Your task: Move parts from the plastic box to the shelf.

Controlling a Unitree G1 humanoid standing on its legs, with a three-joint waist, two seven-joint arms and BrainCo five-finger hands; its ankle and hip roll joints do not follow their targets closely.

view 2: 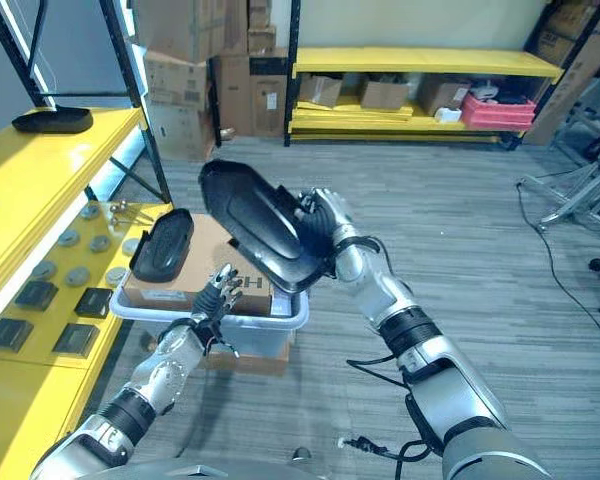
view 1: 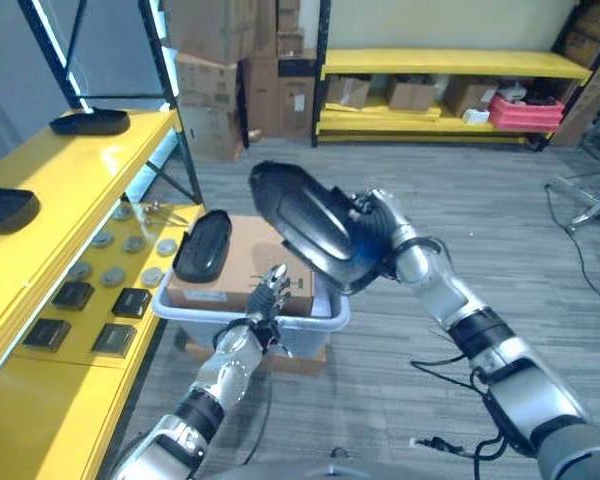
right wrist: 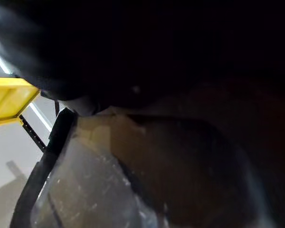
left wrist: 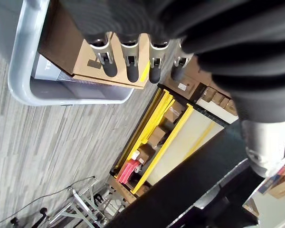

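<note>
My right hand [view 1: 382, 236] is shut on a large black oval part [view 1: 308, 224], held tilted in the air above the right side of the grey plastic box [view 1: 302, 324]. The same part [right wrist: 156, 47] looms dark and close in the right wrist view. A second black part [view 1: 202, 245] lies at the box's left side, on top of a cardboard carton [view 1: 248, 266] inside it. My left hand [view 1: 266, 294] hovers at the box's front rim with its fingers [left wrist: 128, 66] straight and nothing in them. The yellow shelf [view 1: 75, 172] stands at the left.
Two black parts [view 1: 90, 122] [view 1: 4, 208] lie on the shelf's top level. Its lower level [view 1: 42, 385] holds several small round and square pieces. Stacked cardboard boxes [view 1: 212, 95] and a low yellow rack [view 1: 450, 65] with a red crate [view 1: 525, 110] stand at the back.
</note>
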